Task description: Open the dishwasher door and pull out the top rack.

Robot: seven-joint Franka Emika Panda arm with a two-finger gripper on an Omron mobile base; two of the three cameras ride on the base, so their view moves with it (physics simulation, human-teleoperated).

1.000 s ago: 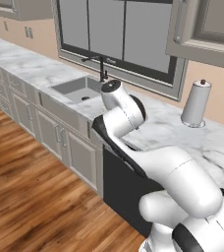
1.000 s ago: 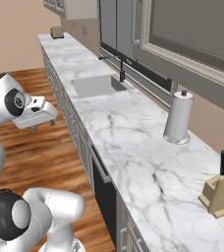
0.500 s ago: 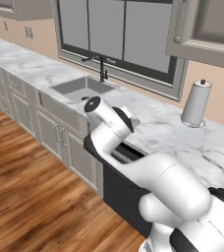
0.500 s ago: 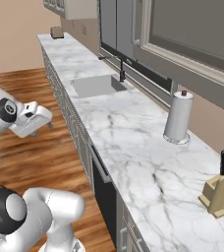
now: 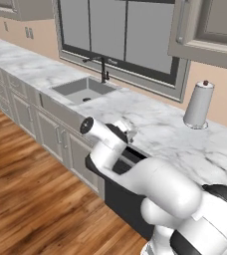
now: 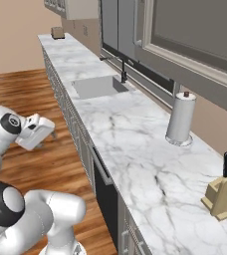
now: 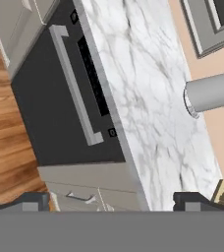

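Claw (image 7: 111,199) spread wide, grasping nothing, hovers off the closed dishwasher door (image 7: 45,108) and its handle (image 7: 74,83).

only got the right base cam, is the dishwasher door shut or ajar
Observer: Shut; in the hand view the dishwasher door lies flush under the counter.
Operator: hand open?
Observer: Yes, the hand has its fingertips wide apart with nothing between them.
Operator: near the handle?
Observer: Not touching; the silver handle lies ahead of the hand, slanted across its view.
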